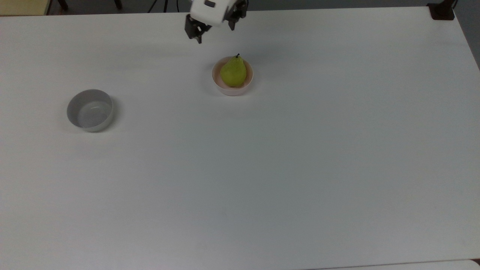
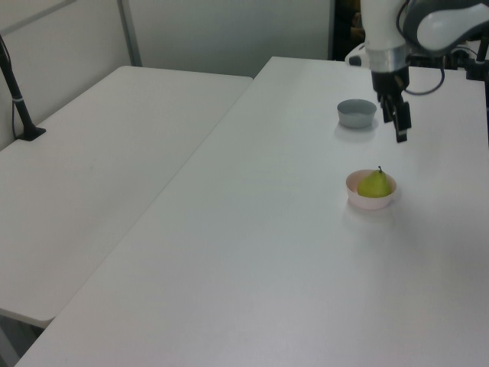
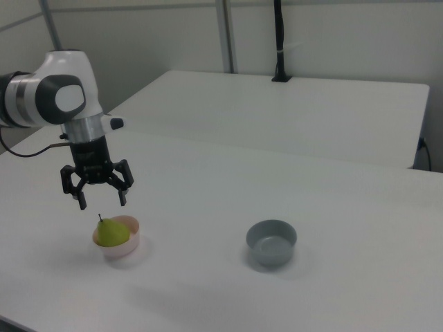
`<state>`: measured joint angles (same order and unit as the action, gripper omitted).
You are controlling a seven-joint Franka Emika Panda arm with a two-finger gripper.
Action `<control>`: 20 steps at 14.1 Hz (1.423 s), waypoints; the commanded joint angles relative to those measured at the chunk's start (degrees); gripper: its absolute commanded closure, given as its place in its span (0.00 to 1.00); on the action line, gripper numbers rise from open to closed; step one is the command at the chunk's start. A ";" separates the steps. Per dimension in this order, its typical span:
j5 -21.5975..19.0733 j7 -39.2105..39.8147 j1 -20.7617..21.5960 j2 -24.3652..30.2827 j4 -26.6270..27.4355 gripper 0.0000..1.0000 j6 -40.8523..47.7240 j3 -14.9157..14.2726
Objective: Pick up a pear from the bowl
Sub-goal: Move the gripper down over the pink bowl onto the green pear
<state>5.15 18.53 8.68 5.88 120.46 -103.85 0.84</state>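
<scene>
A yellow-green pear [image 1: 233, 73] with a dark stem lies in the pale pink bowl [image 1: 228, 91] on the white table. In the left view the pear [image 2: 374, 185] fills the bowl [image 2: 370, 203]; in the right view the pear [image 3: 109, 235] sits in the bowl [image 3: 133, 243] too. My gripper [image 1: 214, 33] hangs open and empty in the air, above the bowl and slightly toward the top view's upper left. The right view shows the gripper [image 3: 102, 203] with fingers spread just over the pear's stem. In the left view the gripper [image 2: 395, 126] is above the bowl.
An empty grey-white bowl [image 1: 90, 110] stands at the top view's left, apart from the pink one; it is also the grey bowl [image 2: 357, 113] in the left view and the grey bowl [image 3: 271, 243] in the right view. A second white table [image 2: 99, 168] adjoins.
</scene>
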 commanded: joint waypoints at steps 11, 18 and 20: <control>3.38 -14.14 5.82 -10.98 1.79 0.31 -12.08 -0.40; 3.55 -14.14 5.73 -10.81 1.27 0.63 -11.46 -0.49; 3.55 -14.14 5.64 -10.46 1.09 0.63 -11.29 -0.49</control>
<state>8.01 5.38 14.26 -4.97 121.27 -114.72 0.73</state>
